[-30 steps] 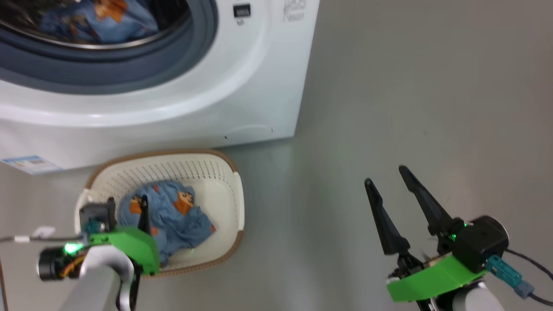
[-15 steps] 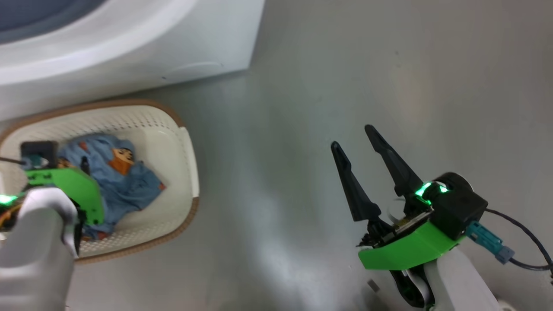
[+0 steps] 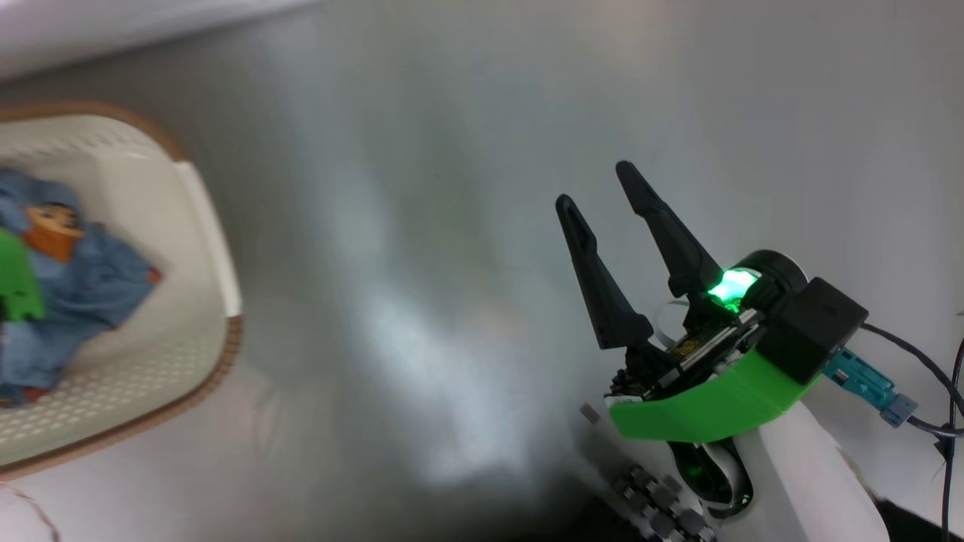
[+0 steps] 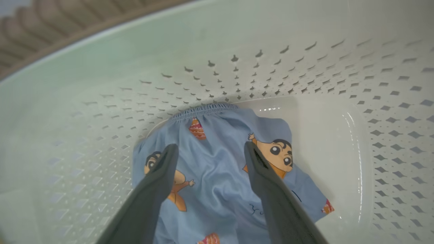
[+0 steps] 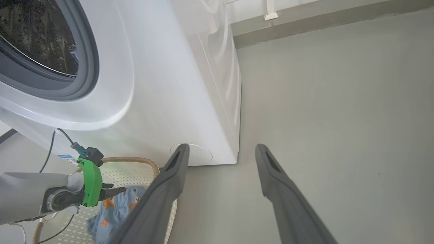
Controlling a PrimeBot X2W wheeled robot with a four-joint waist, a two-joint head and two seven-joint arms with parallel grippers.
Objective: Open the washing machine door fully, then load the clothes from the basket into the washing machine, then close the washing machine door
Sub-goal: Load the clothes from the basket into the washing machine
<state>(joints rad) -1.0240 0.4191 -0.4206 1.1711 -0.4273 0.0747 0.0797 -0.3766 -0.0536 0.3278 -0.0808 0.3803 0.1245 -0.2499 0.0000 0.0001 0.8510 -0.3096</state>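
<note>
The left end effector (image 4: 211, 147) hangs inside the basket (image 4: 305, 67), fingers spread wide and empty, straddling the crumpled blue clothes (image 4: 217, 169) on the basket's bottom, which looks like the set-up for a pinch on the fabric. The basket sits on the floor (image 3: 452, 226) just in front of the washing machine (image 5: 162, 84), whose drum mouth stands uncovered. The right end effector (image 3: 595, 184), likewise spread and empty, is over bare floor well apart from the basket, leaving the lift path free. The perforated wall rises close beyond the garment's waistband, so room is tight there
</note>
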